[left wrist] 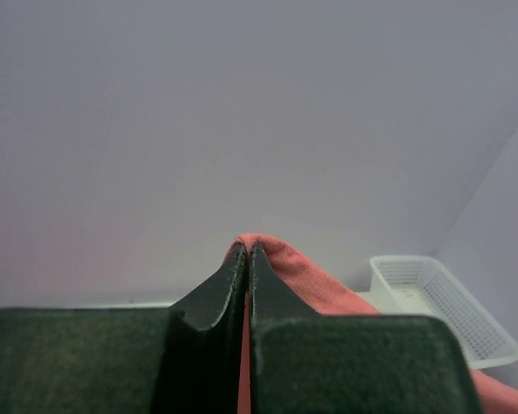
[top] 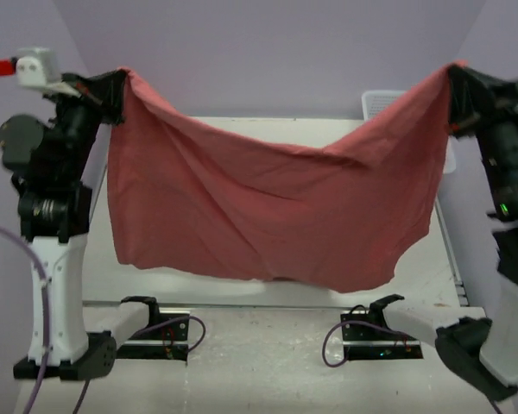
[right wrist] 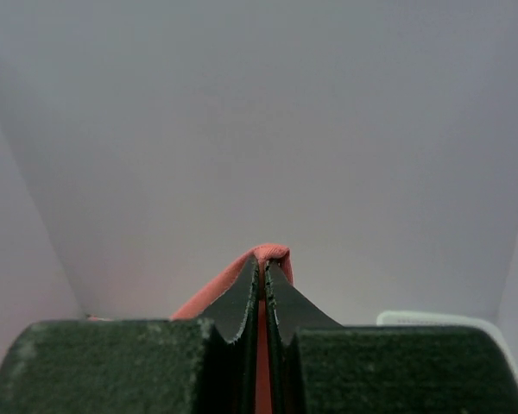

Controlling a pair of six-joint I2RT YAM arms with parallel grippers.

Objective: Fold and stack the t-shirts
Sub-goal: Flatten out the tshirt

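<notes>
A dusty brick-red t-shirt (top: pixel 268 207) hangs spread in the air above the white table (top: pixel 242 297), sagging in the middle, its lower hem just over the table's near part. My left gripper (top: pixel 116 86) is shut on its upper left corner; the red cloth (left wrist: pixel 285 267) folds over the shut fingertips of the left gripper (left wrist: pixel 247 250). My right gripper (top: pixel 456 82) is shut on the upper right corner, where the cloth (right wrist: pixel 220 285) wraps the tips of the right gripper (right wrist: pixel 264 266). No pink shirt is in view.
A white lattice basket (top: pixel 384 102) stands at the table's far right corner, also seen in the left wrist view as the basket (left wrist: pixel 440 302). Purple walls enclose the table. The arm bases (top: pixel 155 332) and cables lie along the near edge.
</notes>
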